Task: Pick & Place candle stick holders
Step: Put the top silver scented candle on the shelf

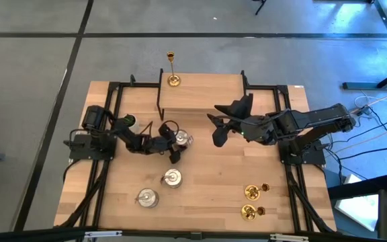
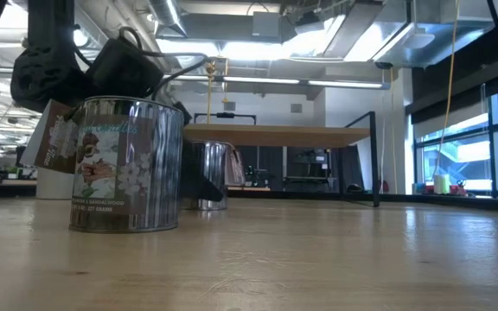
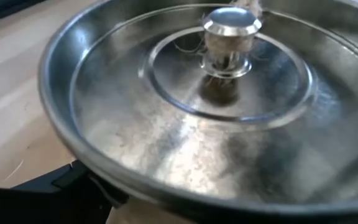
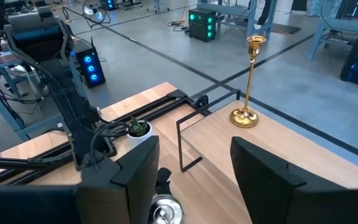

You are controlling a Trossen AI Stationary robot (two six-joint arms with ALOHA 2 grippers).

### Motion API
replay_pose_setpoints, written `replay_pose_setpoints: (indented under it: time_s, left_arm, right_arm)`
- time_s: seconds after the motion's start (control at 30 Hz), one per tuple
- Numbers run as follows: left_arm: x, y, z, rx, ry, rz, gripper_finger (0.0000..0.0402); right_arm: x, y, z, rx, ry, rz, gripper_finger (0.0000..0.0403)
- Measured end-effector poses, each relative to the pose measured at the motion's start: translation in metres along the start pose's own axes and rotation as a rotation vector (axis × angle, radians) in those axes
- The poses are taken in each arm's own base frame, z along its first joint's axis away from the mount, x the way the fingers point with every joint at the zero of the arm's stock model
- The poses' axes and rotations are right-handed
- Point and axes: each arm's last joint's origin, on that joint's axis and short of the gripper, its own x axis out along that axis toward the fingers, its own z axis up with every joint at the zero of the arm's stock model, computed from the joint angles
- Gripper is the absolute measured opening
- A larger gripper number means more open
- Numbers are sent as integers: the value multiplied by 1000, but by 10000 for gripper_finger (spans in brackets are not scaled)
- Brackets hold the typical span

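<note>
A squat silvery holder (image 1: 184, 139) with a knobbed lid (image 3: 229, 106) stands on the table left of centre. My left gripper (image 1: 175, 142) is open, with a finger on either side of the holder; one dark finger (image 3: 61, 193) shows under the rim. Two more silvery holders (image 1: 172, 178) (image 1: 146, 197) stand nearer the front edge. One labelled holder (image 2: 128, 164) stands at the left of the low view. A gold holder (image 1: 173, 70) stands upright on the raised shelf (image 1: 200, 94). Two gold ones (image 1: 252, 193) (image 1: 249, 212) stand at front right. My right gripper (image 1: 219, 131) hovers open and empty above the table's middle. My left gripper has its fingers level on either side of the silvery holder's round wall, coming from the table's left. The holder stands upright on the table. Whether the fingers touch its wall, I cannot tell.
A small white pot with a green plant (image 1: 127, 122) stands beside the left arm. The raised shelf's black legs (image 1: 160, 101) rise just behind the left gripper. Bare wood lies between the silvery holders and the gold ones.
</note>
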Motion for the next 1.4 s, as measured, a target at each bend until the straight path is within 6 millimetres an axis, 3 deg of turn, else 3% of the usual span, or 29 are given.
replay_pose_setpoints:
  time_s: [0.1, 0.57, 0.77, 0.9, 1.13, 1.4]
  left_arm:
    - [2, 3, 1, -30, 3, -16, 353]
    - [5, -23, 23, -51, -48, -148, 353]
    - [-6, -30, 57, -24, -99, -172, 353]
    - [-18, -28, 93, 44, -111, -149, 353]
    - [-32, 4, 156, 99, -98, -9, 353]
    - [-22, 61, 198, -127, -54, 245, 353]
  right_arm:
    - [-1, 1, 0, 1, 0, 2, 204]
    - [-4, 3, -2, 10, -2, -3, 204]
    - [-5, 4, -3, 6, -1, -1, 204]
    - [-6, 4, -3, 7, -3, -1, 204]
    - [-6, 4, -3, 34, -22, -34, 204]
    - [-7, 1, -1, 88, -79, -130, 204]
